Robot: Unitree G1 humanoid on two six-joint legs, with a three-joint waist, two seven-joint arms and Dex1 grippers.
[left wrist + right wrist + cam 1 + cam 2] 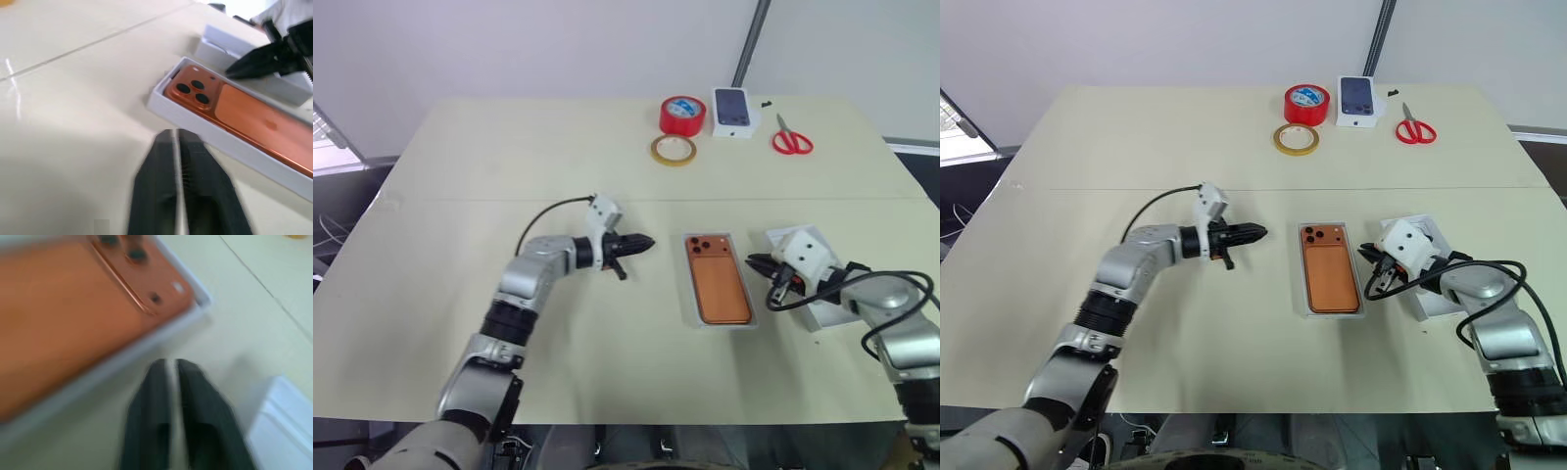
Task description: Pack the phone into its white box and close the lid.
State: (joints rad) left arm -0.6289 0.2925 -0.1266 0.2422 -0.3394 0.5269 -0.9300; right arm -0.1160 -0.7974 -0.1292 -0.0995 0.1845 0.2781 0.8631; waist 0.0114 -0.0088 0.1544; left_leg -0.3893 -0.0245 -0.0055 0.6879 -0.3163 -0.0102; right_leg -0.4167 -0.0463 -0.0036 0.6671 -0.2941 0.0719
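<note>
While the orange phone point(720, 281) lay back-up inside the white box point(690, 294) in the middle of the table point(509, 166), both pincers stayed off it, one on each side. No brand name or logo could be read on the phone, just three dark lenses in a raised corner bump. The left pincer point(644, 243) hung just to the left of the box and pointed at it, with its two black fingers point(161, 181) pressed nearly together, only a thin slit between them, pinching nothing. The right pincer point(756, 261) sat near the right side of the box, and its fingers point(198, 411) also showed only a thin gap and held nothing. Behind the right pincer, a white piece that looked like the lid point(808, 237) lay on the table, partly hidden by the arm. Far at the back edge sat a red tape roll point(682, 116) with a blue and white label too small to read, a tan tape ring point(674, 150), a small white box with a dark phone picture point(734, 111) on it, and red scissors point(792, 139). The head views showed these far things and both arms at once. The left wrist view showed the lenses and the box rim up close, with the right pincer's black tip point(254, 61) across from it. The right wrist view showed the phone's bump corner and a white edge nearby.
</note>
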